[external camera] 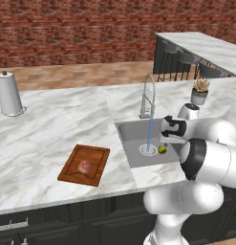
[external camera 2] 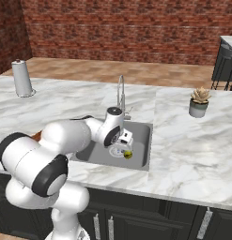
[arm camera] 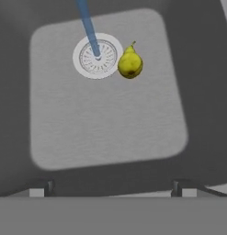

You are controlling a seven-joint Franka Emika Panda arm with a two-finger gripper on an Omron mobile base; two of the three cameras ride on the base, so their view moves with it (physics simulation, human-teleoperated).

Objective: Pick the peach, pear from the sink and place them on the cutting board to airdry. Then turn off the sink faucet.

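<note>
Marble counter (external camera: 57,134) with a brick wall behind; I list what I see from my station.

Sink (external camera: 131,131): grey basin set into the counter, round white-ringed drain (arm camera: 97,56) on its floor.

Faucet (external camera: 147,98): chrome gooseneck, running; a blue stream (arm camera: 88,27) falls onto the drain.

Pear (arm camera: 129,63): yellow-green, lying on the sink floor, just beside the drain.

Peach (external camera: 84,167): pinkish-red, resting on the cutting board (external camera: 95,167), which lies on the counter left of the sink.

Gripper (arm camera: 110,187): my claw hangs above the basin, fingers spread wide, holding nothing; pear well apart from the fingertips (arm camera: 181,185).

Paper-towel roll (external camera: 9,94): upright, far left.

Potted plant (external camera: 200,91): right of the sink.
</note>
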